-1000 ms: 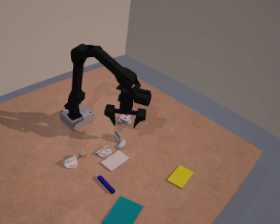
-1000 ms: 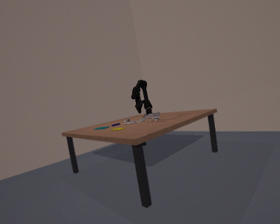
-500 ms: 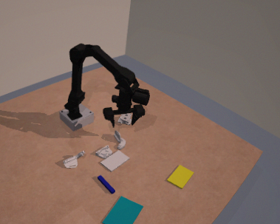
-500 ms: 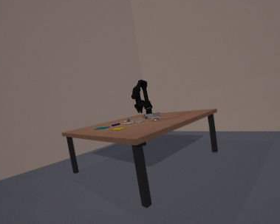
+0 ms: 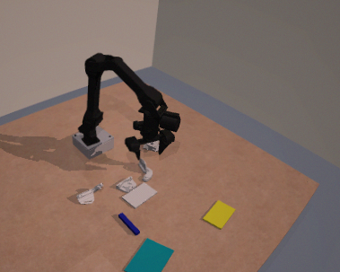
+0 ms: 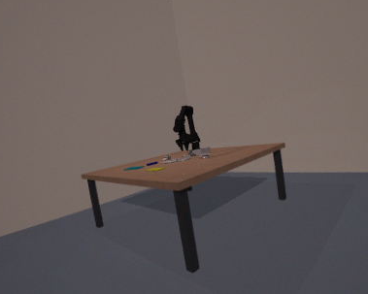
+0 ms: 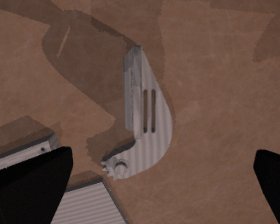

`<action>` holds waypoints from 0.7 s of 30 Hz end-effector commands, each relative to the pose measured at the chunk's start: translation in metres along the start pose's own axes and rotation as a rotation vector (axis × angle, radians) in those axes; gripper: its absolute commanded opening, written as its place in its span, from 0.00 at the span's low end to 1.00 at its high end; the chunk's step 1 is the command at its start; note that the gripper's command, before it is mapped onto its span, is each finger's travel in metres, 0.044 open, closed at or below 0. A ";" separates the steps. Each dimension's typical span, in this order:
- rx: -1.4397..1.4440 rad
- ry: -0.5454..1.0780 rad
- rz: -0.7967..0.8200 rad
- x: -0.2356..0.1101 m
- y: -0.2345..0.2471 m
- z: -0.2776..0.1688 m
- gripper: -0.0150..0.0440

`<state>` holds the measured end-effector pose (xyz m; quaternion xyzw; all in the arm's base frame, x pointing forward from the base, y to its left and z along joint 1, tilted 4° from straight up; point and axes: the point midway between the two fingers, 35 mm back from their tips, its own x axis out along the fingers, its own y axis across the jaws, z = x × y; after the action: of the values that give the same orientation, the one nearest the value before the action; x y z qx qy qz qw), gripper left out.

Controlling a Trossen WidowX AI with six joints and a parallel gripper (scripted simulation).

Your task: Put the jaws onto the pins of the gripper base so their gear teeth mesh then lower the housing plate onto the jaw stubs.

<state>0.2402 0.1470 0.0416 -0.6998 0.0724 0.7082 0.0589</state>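
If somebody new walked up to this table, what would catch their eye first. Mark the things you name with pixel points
Probably the black robot arm (image 5: 123, 73) (image 6: 188, 120), arched over the table with its gripper (image 5: 150, 155) (image 7: 165, 158) open above a curved grey toothed jaw (image 5: 146, 171) (image 7: 157, 132). Next, the bright yellow rectangle (image 5: 219, 214) (image 6: 155, 170) and teal one (image 5: 150, 256) (image 6: 134, 168), both lying flat.

Curved grey ribbed jaw (image 5: 146, 172) (image 7: 155, 140), toothed at one end, loose near pale gripper base (image 5: 126, 185) (image 7: 31, 151), flat pale housing plate (image 5: 139, 196) (image 7: 90, 204) just beside base.

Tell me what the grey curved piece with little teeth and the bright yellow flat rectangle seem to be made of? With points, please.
The grey curved toothed piece (image 5: 147, 174) (image 7: 159, 135) looks like matt plastic, possibly printed: fine parallel ridges run across it, without a metallic glint. The bright yellow flat rectangle (image 5: 219, 214) (image 6: 155, 170) could be card or plastic: evenly coloured, thin, no shine.
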 end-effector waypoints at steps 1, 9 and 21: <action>-0.008 -0.016 0.020 0.021 0.005 0.004 1.00; -0.008 -0.016 0.020 0.025 0.005 0.004 1.00; -0.008 -0.016 0.020 0.045 0.004 0.004 1.00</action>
<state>0.2370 0.1445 0.0042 -0.6952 0.0752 0.7128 0.0550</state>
